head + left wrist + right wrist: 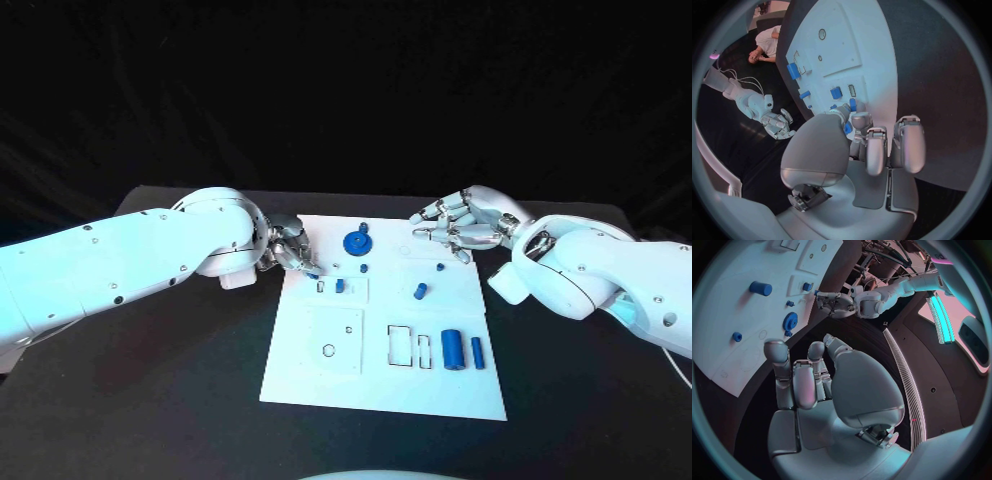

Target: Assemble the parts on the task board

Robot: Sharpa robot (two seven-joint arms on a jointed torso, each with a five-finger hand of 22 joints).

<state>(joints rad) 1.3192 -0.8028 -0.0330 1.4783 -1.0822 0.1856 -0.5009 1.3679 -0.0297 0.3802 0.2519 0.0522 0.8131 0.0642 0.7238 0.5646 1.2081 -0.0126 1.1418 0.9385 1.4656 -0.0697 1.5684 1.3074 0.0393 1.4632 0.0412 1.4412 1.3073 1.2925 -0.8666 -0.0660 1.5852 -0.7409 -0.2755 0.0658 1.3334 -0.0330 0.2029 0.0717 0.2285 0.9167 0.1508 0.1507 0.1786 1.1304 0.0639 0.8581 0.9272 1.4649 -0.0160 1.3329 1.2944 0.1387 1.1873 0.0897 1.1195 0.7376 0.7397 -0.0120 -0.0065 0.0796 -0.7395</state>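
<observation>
Hands flank task board far corners, near edge open.

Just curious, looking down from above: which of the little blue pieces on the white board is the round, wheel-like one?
The blue gear, at the task board's far end between the two hands. It is a flat toothed disc; the other blue parts are small blocks, pegs or cylinders.

The task board is white on the black table. Above the board's middle sits a blue gear; a blue cylinder lies toward its near right corner. The left hand and right hand are silver on white arms.
</observation>
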